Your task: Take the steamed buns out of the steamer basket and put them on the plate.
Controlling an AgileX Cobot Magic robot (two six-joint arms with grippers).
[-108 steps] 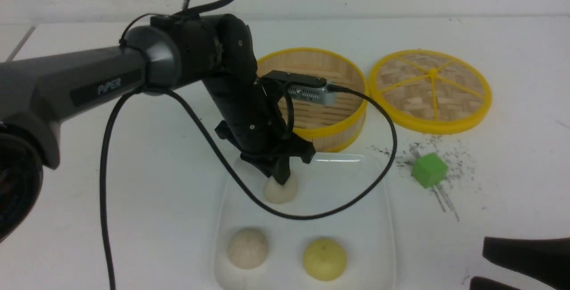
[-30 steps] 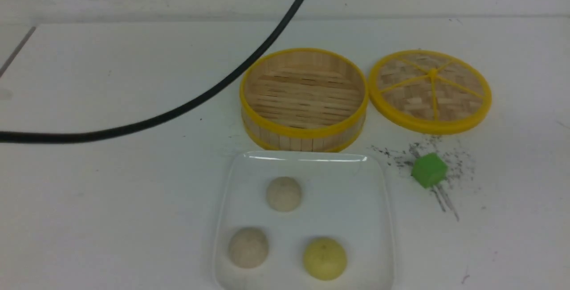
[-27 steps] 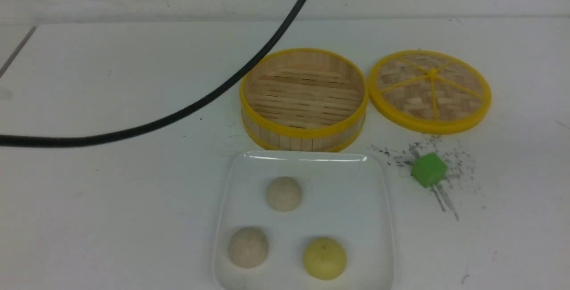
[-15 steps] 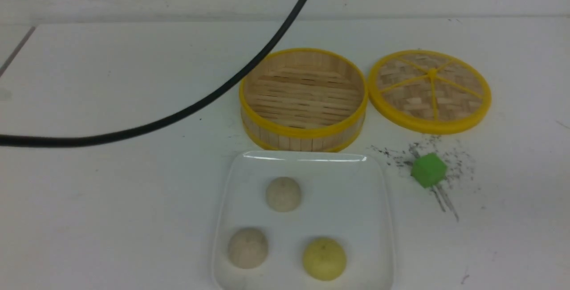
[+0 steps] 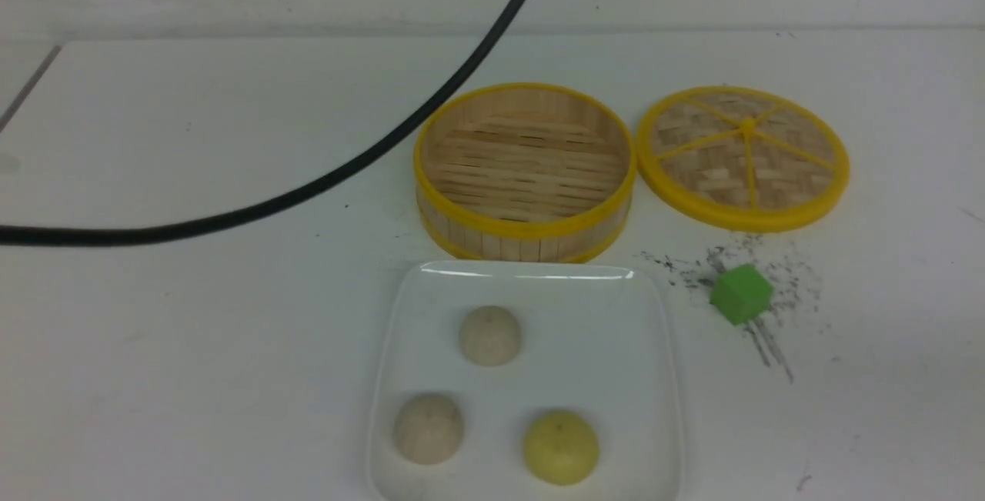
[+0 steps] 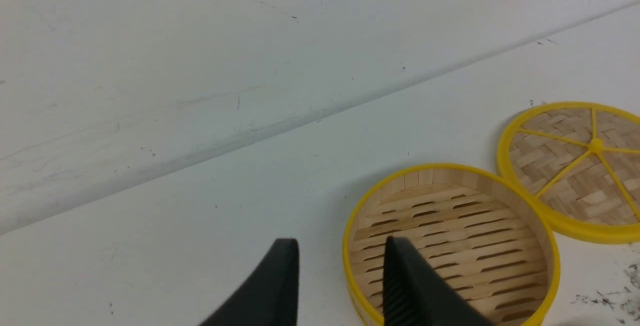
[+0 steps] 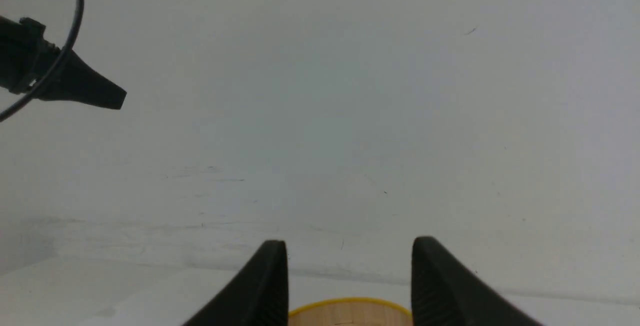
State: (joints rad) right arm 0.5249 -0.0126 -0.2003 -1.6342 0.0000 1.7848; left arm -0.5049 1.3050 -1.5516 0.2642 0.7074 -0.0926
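Both arms are up, out of the front view; only a cable (image 5: 323,185) crosses it. Left gripper (image 6: 341,242) tilts down and forward toward the basket's (image 5: 523,235) left rim, fingers moderately apart, gripping nothing. Right gripper (image 7: 350,241) points about level at the far wall (image 7: 350,90), fingers wide, gripping nothing. All three buns (image 5: 490,335) sit on the plate (image 5: 663,332), just near of the basket.
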